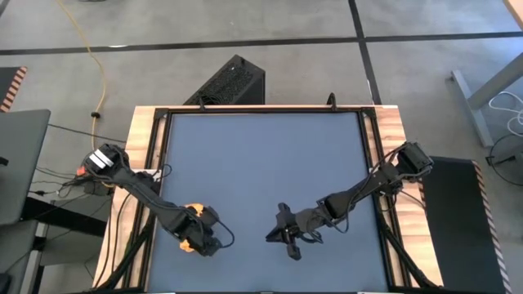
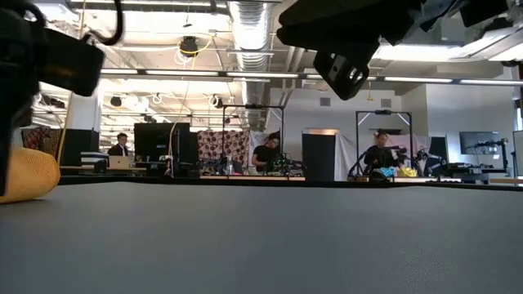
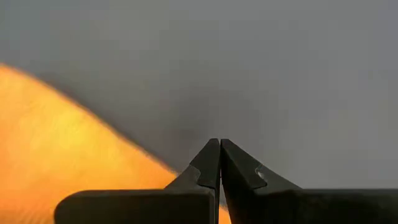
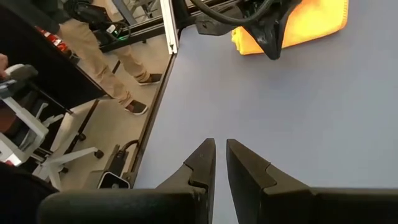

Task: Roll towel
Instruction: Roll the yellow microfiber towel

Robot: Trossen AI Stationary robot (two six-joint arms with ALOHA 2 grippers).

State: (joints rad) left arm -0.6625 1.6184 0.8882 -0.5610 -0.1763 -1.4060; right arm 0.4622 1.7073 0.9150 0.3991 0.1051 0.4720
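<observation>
The yellow-orange towel (image 1: pixel 189 230) lies bunched into a small thick bundle on the dark tabletop near the front left. It also shows in the low view (image 2: pixel 24 175) and the right wrist view (image 4: pixel 311 22). My left gripper (image 1: pixel 204 237) is shut and stands low over the towel, its fingertips (image 3: pixel 219 149) at the towel's side (image 3: pixel 68 149); the arm hides most of the towel from above. My right gripper (image 1: pixel 282 233) hovers above bare table to the right of the towel, its fingers (image 4: pixel 221 149) together but for a thin gap, and empty. My left gripper comes at the towel from above, slanting down, with shut fingers right beside the bundle's edge (image 3: pixel 143 158). I cannot tell whether the fingers touch the cloth. Nothing is pinched between them.
Bare tabletop (image 1: pixel 270 163) stretches to the far and right sides. A wooden frame (image 1: pixel 151 155) borders the table. A black box (image 1: pixel 233 82) stands beyond the far edge. A person's legs (image 4: pixel 124 56) and a chair (image 4: pixel 37 143) are beside the table.
</observation>
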